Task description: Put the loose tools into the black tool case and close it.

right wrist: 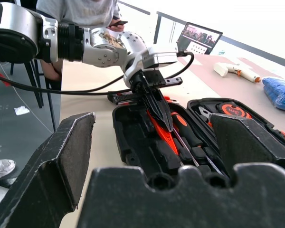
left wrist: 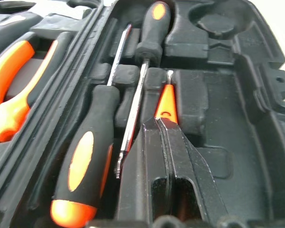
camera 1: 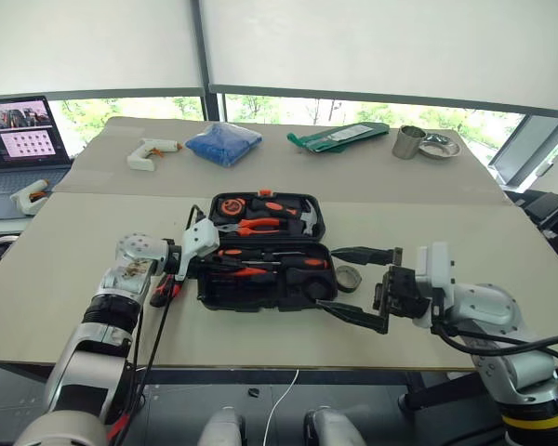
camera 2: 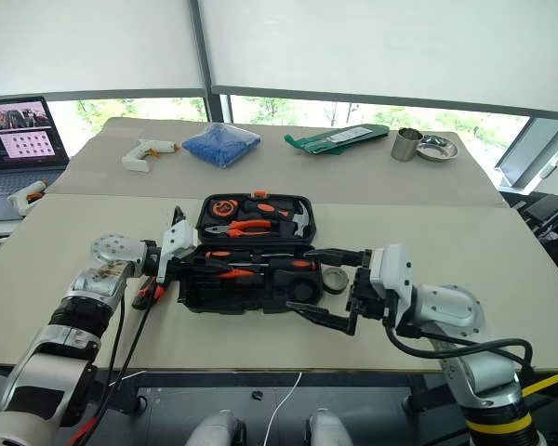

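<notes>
Right now the tan table (camera 1: pixel 93 307) gives the widest room: bare board lies between its near edge and the black tool case (camera 1: pixel 260 290), and more bare board stretches to the right of the case towards the table's right edge. The case lies open in the middle of the table, lid half away from the robot, tray half nearer. Its lid holds the orange-handled pliers (camera 1: pixel 260 223) and hammer (camera 1: pixel 302 217) in their slots.

At the far end of the table, well apart from the case, sit a white glue gun (camera 1: pixel 149 152), a blue bag (camera 1: pixel 223 143), a green packet (camera 1: pixel 339 137), a metal cup (camera 1: pixel 408 142) and a metal dish (camera 1: pixel 439 146). A laptop (camera 1: pixel 20 141) stands open on a separate surface to the left.

The right gripper (camera 1: pixel 358 288) hangs at the case's right end, its fingers spread wide and grasping nothing, one above and one below the small dark tape roll (camera 1: pixel 348 277), which lies on the table just beside the case's right edge.

The left gripper (right wrist: pixel 159 111) reaches in over the tray from the left edge, fingers clenched together on the slim orange screwdriver (left wrist: pixel 166 102), whose tip points along a slot. Two black-and-orange screwdrivers (left wrist: pixel 88 156) lie in the tray alongside it, head to tail. Another orange-and-black tool (camera 1: pixel 164 290) lies on the table under the left wrist, outside the case's left edge.
</notes>
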{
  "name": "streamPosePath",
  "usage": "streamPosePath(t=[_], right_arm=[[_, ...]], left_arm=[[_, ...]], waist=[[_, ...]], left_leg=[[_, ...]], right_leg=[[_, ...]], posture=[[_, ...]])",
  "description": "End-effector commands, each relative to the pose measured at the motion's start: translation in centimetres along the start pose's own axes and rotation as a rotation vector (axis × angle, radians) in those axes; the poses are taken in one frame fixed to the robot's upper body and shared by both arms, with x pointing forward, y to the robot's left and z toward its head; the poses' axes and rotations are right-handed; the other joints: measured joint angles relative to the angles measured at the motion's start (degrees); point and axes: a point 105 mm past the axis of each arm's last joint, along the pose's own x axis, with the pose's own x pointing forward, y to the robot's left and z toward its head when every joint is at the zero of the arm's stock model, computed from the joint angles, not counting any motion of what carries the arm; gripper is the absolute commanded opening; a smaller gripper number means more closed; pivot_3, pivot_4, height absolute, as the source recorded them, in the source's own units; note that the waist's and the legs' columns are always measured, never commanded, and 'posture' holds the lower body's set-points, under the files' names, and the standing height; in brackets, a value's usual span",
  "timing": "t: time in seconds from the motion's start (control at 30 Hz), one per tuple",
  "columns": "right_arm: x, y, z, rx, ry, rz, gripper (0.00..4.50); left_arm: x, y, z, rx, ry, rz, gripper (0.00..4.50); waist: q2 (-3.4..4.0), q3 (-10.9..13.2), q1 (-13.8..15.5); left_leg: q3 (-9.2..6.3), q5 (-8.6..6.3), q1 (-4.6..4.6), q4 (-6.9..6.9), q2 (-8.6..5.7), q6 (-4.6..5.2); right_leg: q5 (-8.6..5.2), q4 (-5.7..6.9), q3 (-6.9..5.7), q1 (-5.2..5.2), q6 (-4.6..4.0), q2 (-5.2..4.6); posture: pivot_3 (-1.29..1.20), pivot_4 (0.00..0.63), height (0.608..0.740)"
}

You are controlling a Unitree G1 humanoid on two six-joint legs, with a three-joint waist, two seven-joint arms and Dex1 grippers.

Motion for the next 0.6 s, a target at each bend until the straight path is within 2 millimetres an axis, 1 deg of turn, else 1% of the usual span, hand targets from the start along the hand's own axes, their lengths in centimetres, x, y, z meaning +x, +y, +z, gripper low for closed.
streamPosePath(t=[0.03, 0.2, 0.27, 0.3, 0.33, 0.37, 0.4, 0.43, 0.47, 0.5, 0.53, 0.6], right_arm=[[-0.1, -0.2, 0.6, -0.036, -0.016, -0.014, 4.50], [-0.2, -0.3, 0.5, -0.033, -0.012, -0.016, 4.50], [-0.2, -0.3, 0.5, -0.032, -0.011, -0.017, 4.50], [-0.3, -0.3, 0.5, -0.032, -0.011, -0.020, 4.50], [-0.4, -0.4, 0.4, -0.031, -0.011, -0.025, 4.50], [-0.5, -0.4, 0.4, -0.030, -0.011, -0.029, 4.50], [-0.8, -0.5, 0.3, -0.029, -0.011, -0.036, 4.50], [-1.1, -0.5, 0.3, -0.028, -0.009, -0.041, 4.50], [-1.4, -0.4, 0.2, -0.020, -0.012, -0.045, 4.50], [-1.7, -0.3, 0.2, -0.005, -0.023, -0.048, 4.50], [-2.0, -0.3, 0.2, 0.015, -0.035, -0.066, 4.50], [-2.6, -0.1, -0.2, 0.020, -0.024, -0.075, 4.50]], left_arm=[[0.2, -0.6, -1.2, 0.000, 0.049, -0.007, 0.01], [0.5, -0.6, -2.2, -0.022, 0.085, 0.025, 0.01], [0.5, -0.4, -2.4, -0.031, 0.089, 0.047, 0.01], [0.3, -0.2, -1.8, -0.042, 0.043, 0.062, 0.01], [-0.1, 0.0, -0.6, -0.059, -0.038, 0.075, 0.01], [-0.7, 0.1, 0.8, -0.051, -0.137, 0.086, 0.01], [-1.8, 0.4, 2.8, -0.062, -0.278, 0.110, 0.01], [-2.9, 0.5, 4.1, -0.077, -0.368, 0.134, 0.01], [-4.0, 0.5, 4.9, -0.056, -0.414, 0.171, 0.26], [-5.0, 0.2, 5.1, -0.049, -0.424, 0.190, 0.52], [-6.0, -0.2, 4.8, -0.042, -0.408, 0.229, 0.66], [-8.1, -0.8, 3.8, -0.071, -0.381, 0.317, 1.43]], waist=[[0.00, 0.0, 0.0], [0.05, 0.0, 0.0], [0.05, 0.0, 0.0], [0.05, 0.0, 0.0], [0.05, 0.0, 0.0], [0.05, 0.0, -0.1], [0.05, 0.0, -0.2], [0.04, 0.0, -0.3], [0.04, 0.0, -0.4], [0.04, 0.0, -0.4], [0.04, 0.0, -0.5], [0.06, 0.0, -0.9]], left_leg=[[0.00, 0.00, 0.00, 0.00, 0.00, 0.00], [0.00, 0.00, 0.19, 0.00, 0.01, 0.00], [-0.01, 0.00, 0.43, 0.00, 0.02, 0.00], [-0.01, 0.00, 0.53, 0.00, 0.03, 0.00], [0.00, 0.00, 0.64, 0.00, 0.04, 0.00], [0.01, -0.01, 0.68, 0.00, 0.04, 0.00], [0.02, -0.01, 0.68, 0.00, 0.06, 0.00], [0.04, -0.01, 0.67, 0.00, 0.10, -0.01], [0.04, -0.01, 0.61, -0.01, 0.12, -0.01], [0.01, -0.01, 0.50, -0.01, 0.15, -0.01], [-0.02, -0.01, 0.41, -0.01, 0.16, 0.00], [0.00, -0.02, 0.46, -0.12, 0.15, 0.01]], right_leg=[[0.00, 0.00, 0.00, 0.00, 0.00, 0.00], [-0.02, 0.00, 0.00, 0.18, 0.03, 0.00], [-0.15, -0.03, -0.02, 0.47, 0.24, 0.01], [-0.18, -0.04, -0.03, 0.57, 0.30, 0.01], [-0.22, -0.05, -0.03, 0.67, 0.35, 0.00], [-0.23, -0.06, -0.02, 0.70, 0.36, 0.00], [-0.23, -0.06, -0.02, 0.69, 0.37, 0.00], [-0.23, -0.06, -0.01, 0.66, 0.36, 0.01], [-0.22, -0.05, -0.02, 0.61, 0.33, 0.02], [-0.20, -0.06, -0.04, 0.52, 0.28, 0.03], [-0.09, -0.06, -0.05, 0.45, 0.10, 0.04], [-0.01, -0.09, 0.00, 0.45, -0.03, 0.02]], posture=[[0.00, 0.150, 0.740], [0.00, 0.150, 0.740], [0.00, 0.150, 0.740], [0.00, 0.150, 0.740], [0.00, 0.150, 0.740], [0.00, 0.150, 0.740], [0.00, 0.150, 0.740], [0.00, 0.150, 0.740], [0.00, 0.150, 0.740], [0.00, 0.150, 0.740], [0.00, 0.150, 0.740], [0.00, 0.150, 0.740]])
